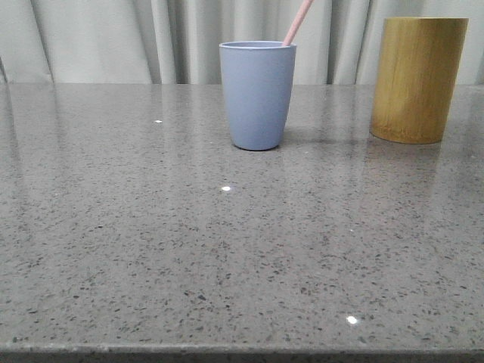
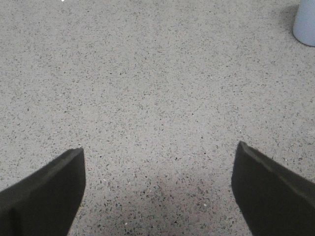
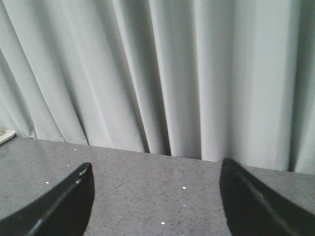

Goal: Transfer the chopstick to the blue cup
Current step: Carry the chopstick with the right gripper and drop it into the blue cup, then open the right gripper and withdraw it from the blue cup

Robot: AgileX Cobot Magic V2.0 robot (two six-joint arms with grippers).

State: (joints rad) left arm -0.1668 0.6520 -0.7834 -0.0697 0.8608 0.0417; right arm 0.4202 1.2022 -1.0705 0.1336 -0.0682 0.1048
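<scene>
The blue cup [image 1: 257,94] stands upright at the middle back of the grey stone table. A pale pink chopstick [image 1: 298,23] leans out of it toward the upper right; only its upper end shows. The cup's edge also shows in the left wrist view [image 2: 305,22]. My left gripper [image 2: 158,167] is open and empty over bare tabletop, well away from the cup. My right gripper [image 3: 156,187] is open and empty, pointed at the curtain over the table's far edge. Neither gripper shows in the front view.
A taller yellow-brown bamboo cylinder [image 1: 417,79] stands at the back right of the table [image 1: 227,249]. A pale curtain [image 1: 113,38] hangs behind the table. A small white thing [image 3: 5,135] lies at the table edge in the right wrist view.
</scene>
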